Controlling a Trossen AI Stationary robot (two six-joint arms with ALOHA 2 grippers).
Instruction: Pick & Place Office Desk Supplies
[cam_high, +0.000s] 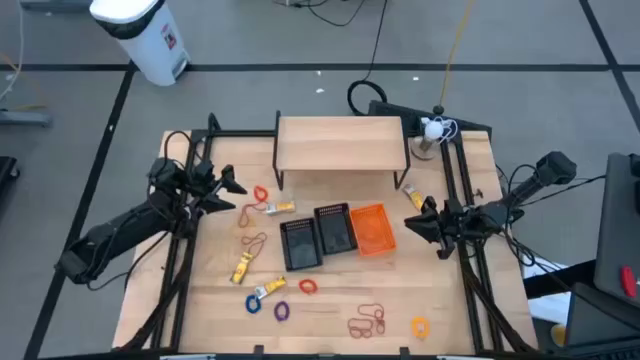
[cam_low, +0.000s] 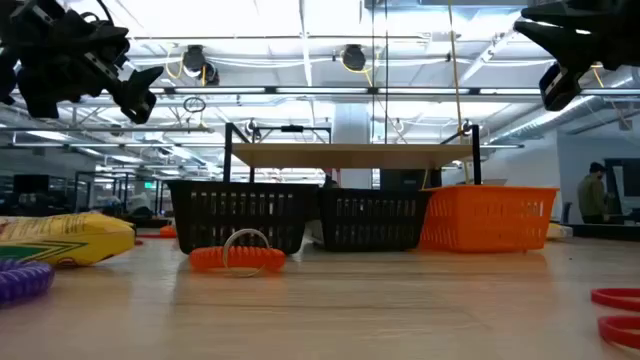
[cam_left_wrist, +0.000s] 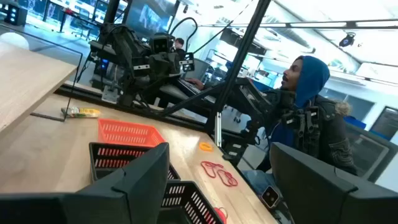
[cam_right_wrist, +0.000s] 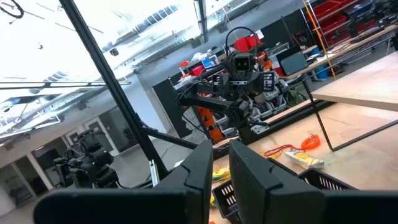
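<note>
Nothing looks sorted yet; the office desk supplies (cam_high: 262, 292) lie loose across the near table, rings, red loops (cam_high: 367, 322) and yellow packets; both black baskets (cam_high: 300, 245) and the orange basket (cam_high: 370, 230) look empty; left gripper (cam_high: 228, 187) raised, fingers wide, empty; right gripper (cam_high: 412, 225) raised, fingers nearly together, empty

supplies (cam_high: 262, 243) loose on table (cam_high: 330, 310) | baskets (cam_high: 334, 236) centre | arms at sides
</note>
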